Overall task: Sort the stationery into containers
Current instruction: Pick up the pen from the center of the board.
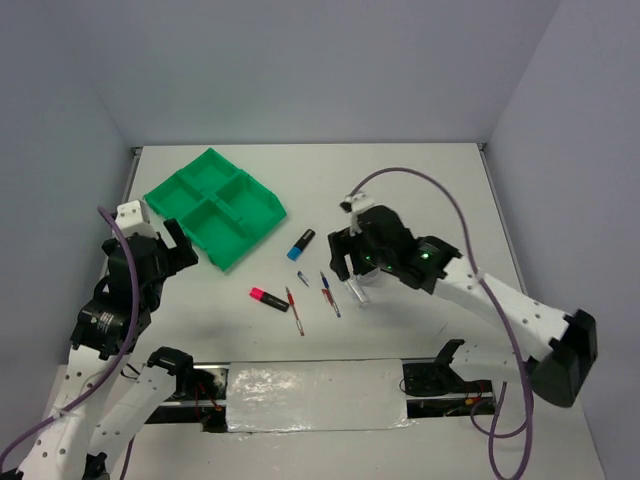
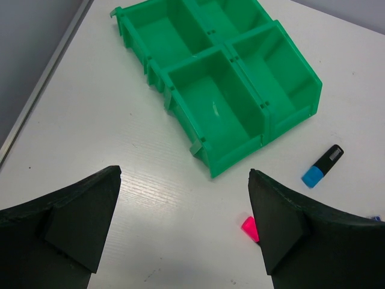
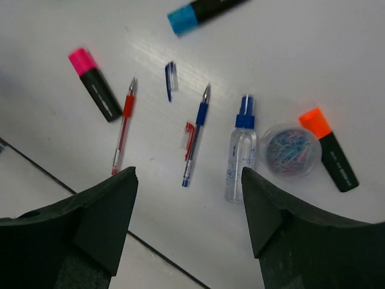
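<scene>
Right wrist: blue pen (image 3: pixel 195 138) ahead btwn wide-apart R fingers (image 3: pixel 90 223); L fingers (image 2: pixel 66 223) apart, empty.

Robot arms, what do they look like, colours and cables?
The left arm and right arm are white shells with black joints, each trailing a looping purple cable. Green lights glow near the right wrist. The left hand and right hand have broad matte black wedge-shaped fingers.

No text can be read. The pink highlighter (image 3: pixel 95 84) and orange highlighter (image 3: pixel 329 149) carry pale print along their black barrels, too small to read. The blue highlighter (image 2: pixel 323 165) has a grey label patch, blurred. Faint marks on the clear bottle (image 3: pixel 240 158) are illegible.
</scene>
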{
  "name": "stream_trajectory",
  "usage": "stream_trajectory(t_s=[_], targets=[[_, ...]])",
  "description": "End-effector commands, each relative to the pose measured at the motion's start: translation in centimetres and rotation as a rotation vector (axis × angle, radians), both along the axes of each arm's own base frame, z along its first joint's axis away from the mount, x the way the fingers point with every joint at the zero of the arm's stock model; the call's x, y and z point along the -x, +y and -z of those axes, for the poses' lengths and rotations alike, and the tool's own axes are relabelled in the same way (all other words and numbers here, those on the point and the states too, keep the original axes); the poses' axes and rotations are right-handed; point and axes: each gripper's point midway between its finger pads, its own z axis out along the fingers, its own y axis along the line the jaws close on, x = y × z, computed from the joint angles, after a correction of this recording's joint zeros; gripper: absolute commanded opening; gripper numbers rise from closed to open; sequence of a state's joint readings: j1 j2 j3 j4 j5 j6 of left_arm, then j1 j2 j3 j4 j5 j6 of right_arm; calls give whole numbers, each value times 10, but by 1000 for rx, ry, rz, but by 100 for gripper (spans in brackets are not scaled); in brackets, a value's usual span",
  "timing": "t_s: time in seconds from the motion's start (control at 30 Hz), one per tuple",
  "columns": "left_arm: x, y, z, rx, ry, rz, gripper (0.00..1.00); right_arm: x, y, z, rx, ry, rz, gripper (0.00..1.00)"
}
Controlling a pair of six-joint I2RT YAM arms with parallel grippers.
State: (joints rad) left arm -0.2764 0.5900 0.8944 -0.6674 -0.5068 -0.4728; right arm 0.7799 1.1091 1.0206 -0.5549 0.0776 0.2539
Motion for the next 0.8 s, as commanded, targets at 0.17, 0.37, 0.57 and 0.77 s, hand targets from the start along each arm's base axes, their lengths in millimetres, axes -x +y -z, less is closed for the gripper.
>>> stream_trajectory(t_s=[0.17,0.37,0.57,0.77], targets=[[-5,-4,-8,7,-39,24,99,20,21,86,203,144,-12,63],[-8,-7,-5,7,-25,39,99,36,34,127,234,202,-23,50],[-8,-8,-5,7,-24,46,99,51,40,158,278,260,-52,42],[-9,-10,-4,6,-21,54,99,53,39,175,319,279,-54,36]])
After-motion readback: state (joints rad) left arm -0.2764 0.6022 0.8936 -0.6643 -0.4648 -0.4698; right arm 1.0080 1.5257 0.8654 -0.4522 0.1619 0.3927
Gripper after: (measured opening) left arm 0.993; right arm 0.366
